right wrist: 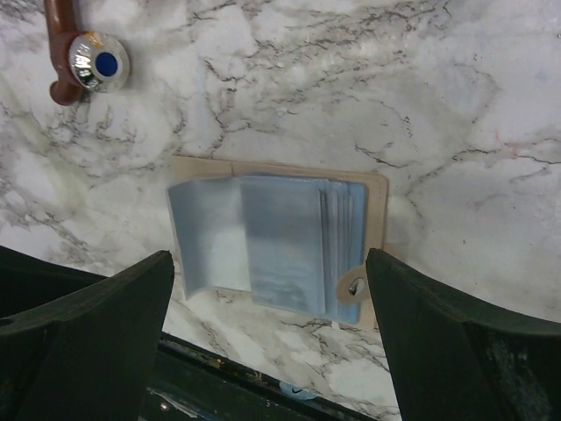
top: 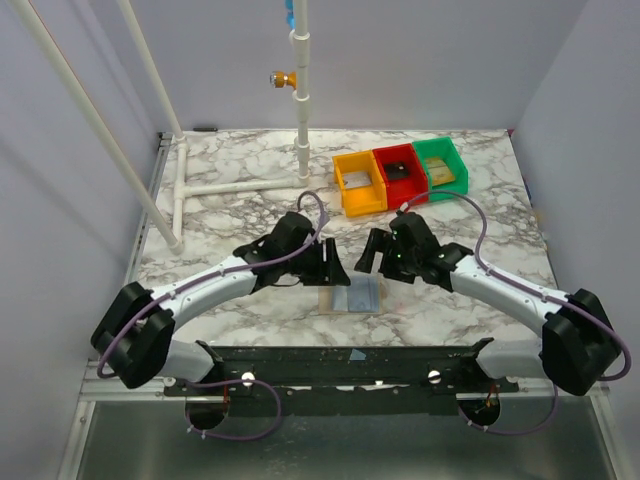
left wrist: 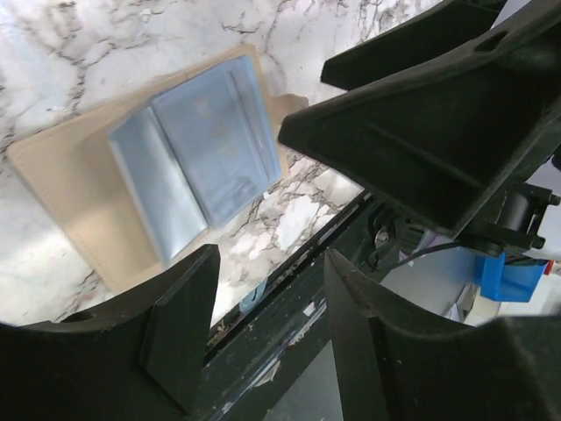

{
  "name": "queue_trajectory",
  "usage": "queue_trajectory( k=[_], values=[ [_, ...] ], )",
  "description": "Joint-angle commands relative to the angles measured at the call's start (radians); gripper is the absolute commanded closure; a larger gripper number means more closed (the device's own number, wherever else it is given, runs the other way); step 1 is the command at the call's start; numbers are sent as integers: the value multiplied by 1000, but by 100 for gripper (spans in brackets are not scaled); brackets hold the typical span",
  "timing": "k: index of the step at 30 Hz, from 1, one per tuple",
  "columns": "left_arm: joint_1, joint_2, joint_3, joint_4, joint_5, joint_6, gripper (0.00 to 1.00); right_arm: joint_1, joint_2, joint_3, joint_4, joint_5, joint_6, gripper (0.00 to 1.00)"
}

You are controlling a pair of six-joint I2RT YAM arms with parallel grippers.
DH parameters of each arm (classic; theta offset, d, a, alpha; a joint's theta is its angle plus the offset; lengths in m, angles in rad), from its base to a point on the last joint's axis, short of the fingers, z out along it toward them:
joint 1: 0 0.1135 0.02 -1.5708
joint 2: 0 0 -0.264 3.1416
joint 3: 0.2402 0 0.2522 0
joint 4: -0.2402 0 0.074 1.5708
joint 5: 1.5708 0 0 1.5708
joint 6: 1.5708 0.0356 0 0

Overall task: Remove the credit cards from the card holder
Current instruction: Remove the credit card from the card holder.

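Note:
The card holder lies open and flat on the marble near the front edge, a beige cover with blue-grey clear sleeves fanned on top. A snap tab shows at its right side in the right wrist view. No credit cards can be made out in the blurred sleeves. My left gripper hovers just left of it, open and empty. Just right of the holder my right gripper is wide open above it, empty, and also shows in the left wrist view.
Yellow, red and green bins stand at the back right. A white pipe frame occupies the back left. The black mounting rail runs along the table's near edge, close to the holder.

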Motion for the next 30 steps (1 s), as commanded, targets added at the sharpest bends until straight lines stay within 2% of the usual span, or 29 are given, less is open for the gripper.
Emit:
queue_trajectory(
  k=[1,7,17,30],
  values=[
    [-49,75,64,63,-39,-12,48,3,18,-44,10,22,24,6],
    [-108,172,147,-15,-145,38,48,3,-14,-98,-13,113,43,6],
    [-204,326,303,-196,-394,125,48,3,-171,-122,-103,223,97,4],
    [-276,464,389,-242,-480,155,46,0,-398,-149,-224,384,196,1]
  ],
)
